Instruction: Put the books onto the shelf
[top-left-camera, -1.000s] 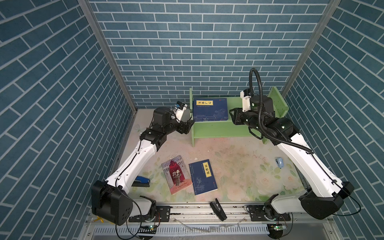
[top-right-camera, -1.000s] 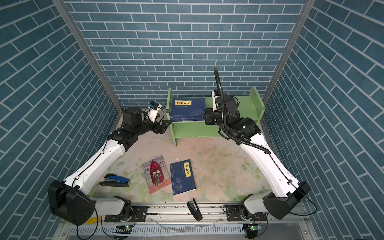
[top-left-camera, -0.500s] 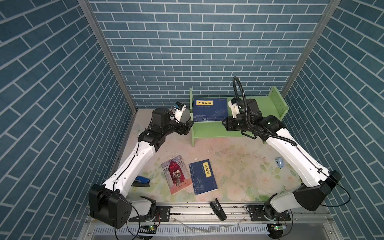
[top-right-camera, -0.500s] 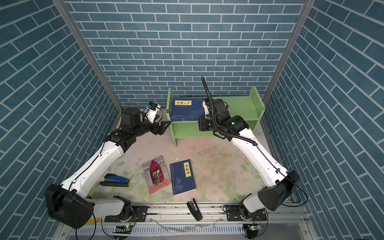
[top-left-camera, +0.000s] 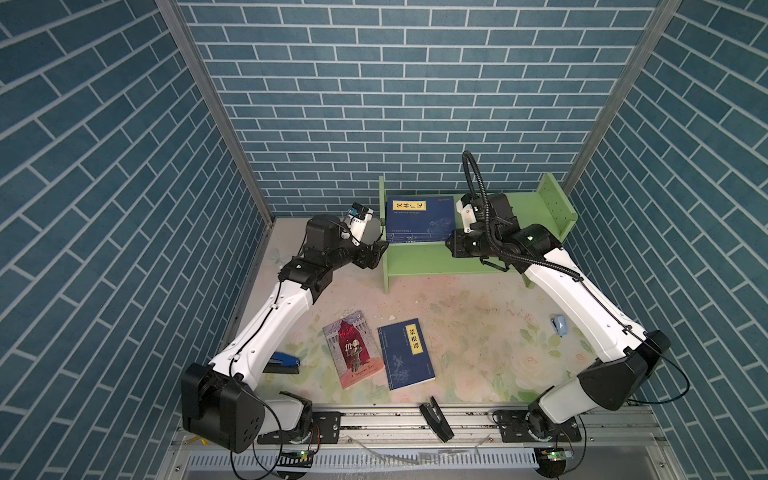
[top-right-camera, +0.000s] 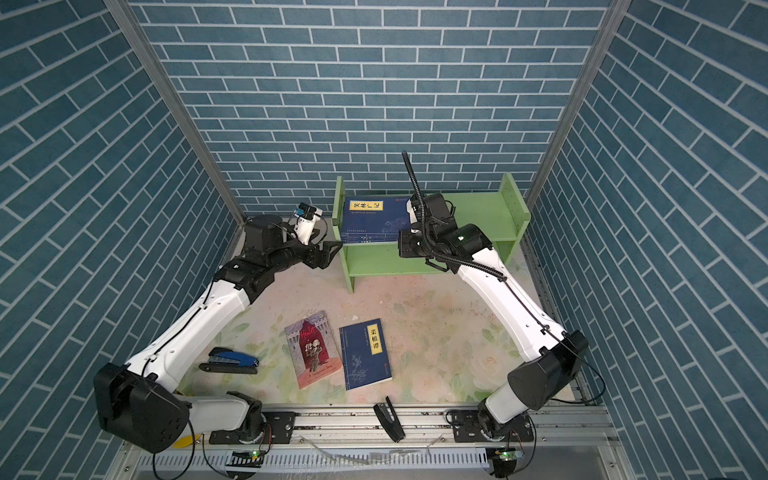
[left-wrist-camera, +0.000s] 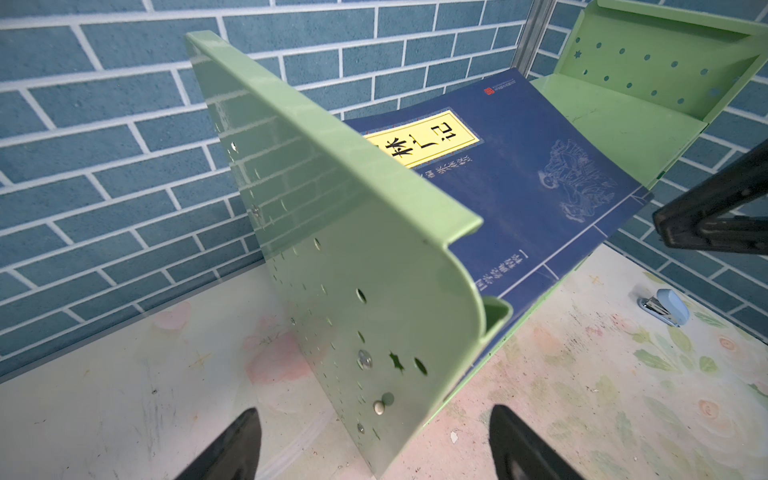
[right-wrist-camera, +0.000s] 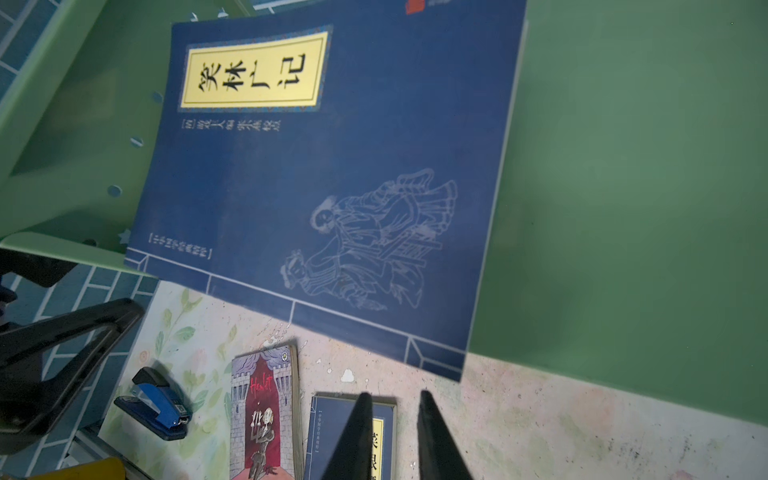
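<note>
The left gripper gaped wide at the green shelf's left end, the right gripper hung narrow and empty near the shelved blue book, and the Hamlet paperback and second blue book lay on the table.

Book on shelf's upper tier, two books side by side before it, stapler leftward

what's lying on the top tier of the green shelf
A dark blue book with a yellow title label lies flat at one end of the shelf, its edge overhanging the front. The visible rest of the tier is bare. Anything beneath the book is covered.
</note>
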